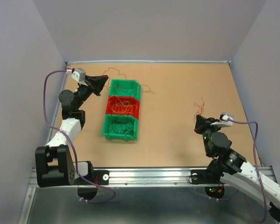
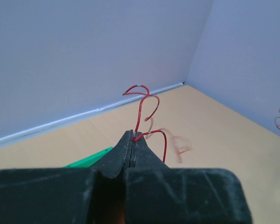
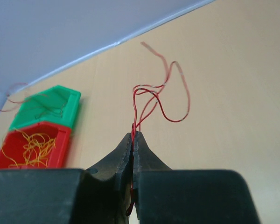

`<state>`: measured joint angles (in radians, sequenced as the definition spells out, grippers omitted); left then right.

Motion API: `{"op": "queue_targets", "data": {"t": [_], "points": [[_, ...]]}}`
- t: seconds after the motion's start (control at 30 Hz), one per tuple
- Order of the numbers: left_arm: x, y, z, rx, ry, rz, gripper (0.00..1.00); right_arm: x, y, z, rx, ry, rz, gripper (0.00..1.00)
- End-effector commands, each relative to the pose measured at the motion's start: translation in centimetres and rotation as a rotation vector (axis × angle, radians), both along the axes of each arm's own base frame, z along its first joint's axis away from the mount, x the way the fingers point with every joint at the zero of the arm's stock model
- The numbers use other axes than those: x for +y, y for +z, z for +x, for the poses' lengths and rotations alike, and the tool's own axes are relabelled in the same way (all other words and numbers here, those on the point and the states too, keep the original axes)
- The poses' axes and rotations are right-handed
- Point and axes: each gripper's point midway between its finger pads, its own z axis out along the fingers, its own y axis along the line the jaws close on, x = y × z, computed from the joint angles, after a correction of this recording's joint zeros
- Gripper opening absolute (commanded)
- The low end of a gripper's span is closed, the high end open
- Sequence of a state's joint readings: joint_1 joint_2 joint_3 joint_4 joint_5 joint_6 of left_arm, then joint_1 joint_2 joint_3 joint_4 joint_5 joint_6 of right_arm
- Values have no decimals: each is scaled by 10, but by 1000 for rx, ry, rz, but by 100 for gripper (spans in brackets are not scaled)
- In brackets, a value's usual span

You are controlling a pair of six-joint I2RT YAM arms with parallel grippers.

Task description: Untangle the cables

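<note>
My left gripper [image 1: 104, 80] hovers at the far left, beside the top green bin [image 1: 113, 87], shut on a thin red cable [image 2: 141, 100] that curls up from its tips [image 2: 132, 136]. At the right of the table my right gripper [image 1: 198, 122] is shut on a few red cables [image 3: 161, 99], which loop out past its tips [image 3: 134, 135] and show in the top view as a small curl [image 1: 199, 108]. Orange-yellow cables [image 1: 122, 107] lie in the red bin. Dark cables [image 1: 122, 126] lie in the near green bin.
Three bins stand in a column left of centre: the far green one, the red bin [image 1: 136, 110] and the near green bin [image 1: 106, 130]. The cable [image 1: 147, 90] in my left gripper hangs over the far bin's right side. Walls close in the table on three sides.
</note>
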<state>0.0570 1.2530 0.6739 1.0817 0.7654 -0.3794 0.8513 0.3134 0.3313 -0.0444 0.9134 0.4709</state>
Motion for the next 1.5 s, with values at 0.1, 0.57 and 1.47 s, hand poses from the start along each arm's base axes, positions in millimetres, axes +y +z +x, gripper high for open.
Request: {"op": "queue_targets", "data": {"t": [0.1, 0.57, 1.47], "points": [[-30, 11, -13, -105, -71, 128, 0, 38, 20, 8, -13, 161, -55, 4], [-66, -65, 55, 70, -61, 370, 0, 76, 8, 21, 39, 275, -152, 2], [-83, -24, 100, 69, -235, 281, 0, 84, 4, 26, 34, 284, -154, 0]]}}
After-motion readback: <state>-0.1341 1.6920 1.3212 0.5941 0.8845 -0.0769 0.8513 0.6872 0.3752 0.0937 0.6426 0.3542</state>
